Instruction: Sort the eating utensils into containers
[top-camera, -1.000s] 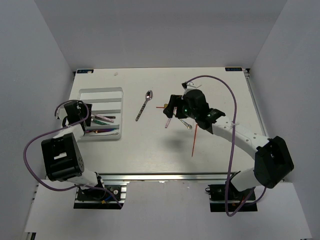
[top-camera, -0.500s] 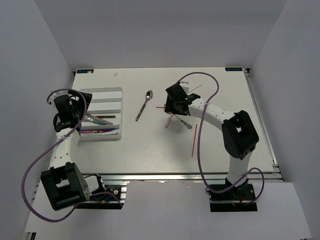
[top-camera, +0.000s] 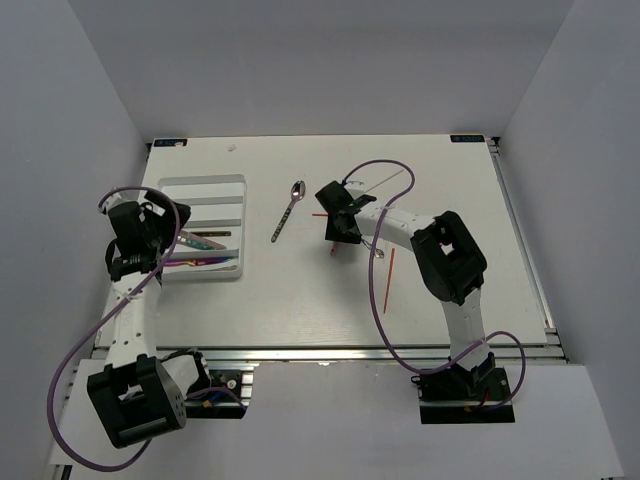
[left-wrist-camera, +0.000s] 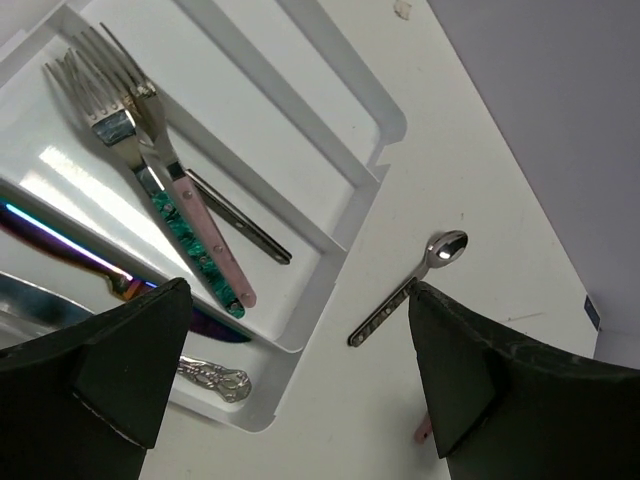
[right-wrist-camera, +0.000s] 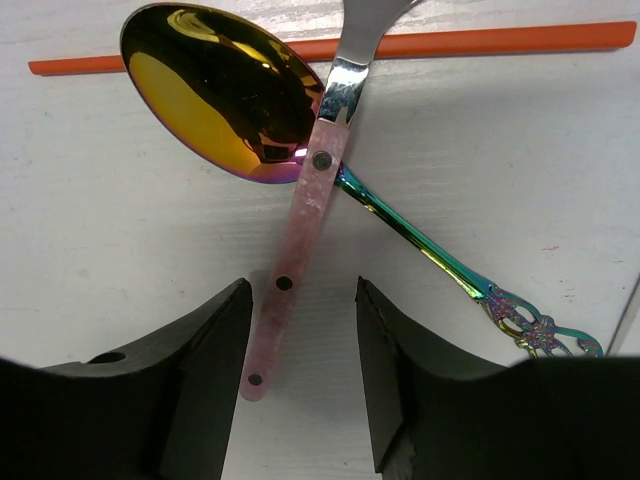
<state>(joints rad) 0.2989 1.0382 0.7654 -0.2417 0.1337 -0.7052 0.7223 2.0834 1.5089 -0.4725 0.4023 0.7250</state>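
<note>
The white tray (top-camera: 200, 181) lies at the left with several utensils in its near compartments. Over it hangs my left gripper (top-camera: 160, 232), open and holding nothing. The left wrist view shows forks (left-wrist-camera: 120, 95), a pink handle (left-wrist-camera: 215, 250) and a teal handle in the tray (left-wrist-camera: 392, 122). A silver spoon (top-camera: 288, 212) (left-wrist-camera: 408, 288) lies on the table right of the tray. My right gripper (right-wrist-camera: 303, 380) (top-camera: 335, 222) is open, its fingers either side of a pink-handled utensil (right-wrist-camera: 295, 260) without touching it. That utensil lies across a gold-bowled spoon (right-wrist-camera: 215, 95).
A long red stick (top-camera: 389, 280) lies right of the right gripper and another long one (right-wrist-camera: 450, 42) lies under the gold spoon. The spoon's rainbow handle (right-wrist-camera: 470, 285) runs off to the right. White walls close in the table on three sides.
My right gripper has come down over the pink handle, and its jaws have narrowed. My left gripper has opened wide over the tray.
</note>
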